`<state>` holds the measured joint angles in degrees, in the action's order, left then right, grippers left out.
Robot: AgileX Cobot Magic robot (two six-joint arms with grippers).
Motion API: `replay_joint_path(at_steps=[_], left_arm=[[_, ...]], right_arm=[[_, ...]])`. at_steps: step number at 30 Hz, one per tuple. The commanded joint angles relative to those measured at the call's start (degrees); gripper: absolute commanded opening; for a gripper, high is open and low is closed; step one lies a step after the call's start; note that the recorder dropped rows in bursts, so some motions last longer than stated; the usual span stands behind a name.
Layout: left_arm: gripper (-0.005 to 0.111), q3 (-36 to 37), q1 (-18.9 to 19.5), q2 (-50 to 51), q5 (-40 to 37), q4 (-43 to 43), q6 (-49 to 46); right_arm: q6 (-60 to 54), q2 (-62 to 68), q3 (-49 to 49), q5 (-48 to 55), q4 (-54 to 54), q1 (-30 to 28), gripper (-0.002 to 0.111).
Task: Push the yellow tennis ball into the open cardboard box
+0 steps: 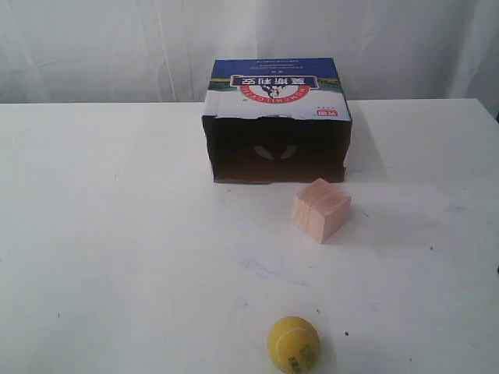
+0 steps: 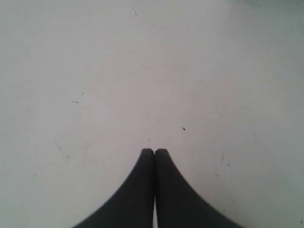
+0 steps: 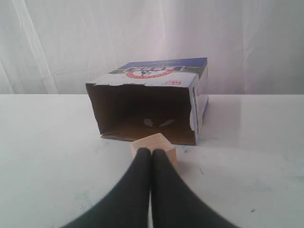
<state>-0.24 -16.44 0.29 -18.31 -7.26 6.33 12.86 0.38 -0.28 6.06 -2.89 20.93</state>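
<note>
The yellow tennis ball (image 1: 294, 344) lies near the front edge of the white table, its dark printed mark facing the camera. The open cardboard box (image 1: 277, 117) lies on its side at the back, its dark mouth toward the ball. It also shows in the right wrist view as the box (image 3: 156, 78), with no ball in sight there. My right gripper (image 3: 151, 151) is shut and empty, its tips in line with the wooden cube. My left gripper (image 2: 155, 151) is shut over bare table. Neither gripper appears in the exterior view.
A pale wooden cube (image 1: 321, 209) stands just in front of the box's right corner, between ball and box; the right wrist view shows this cube (image 3: 159, 141) too. White curtains hang behind the table (image 1: 117, 257).
</note>
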Motion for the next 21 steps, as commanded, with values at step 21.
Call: replay_joint_path(at_steps=[21], left_arm=[[0.0,0.24,-0.29,-0.29,-1.0,-0.13,-0.13]], right_arm=[[1.5,-0.38,0.28,4.58,-0.1,-0.42,0.0]])
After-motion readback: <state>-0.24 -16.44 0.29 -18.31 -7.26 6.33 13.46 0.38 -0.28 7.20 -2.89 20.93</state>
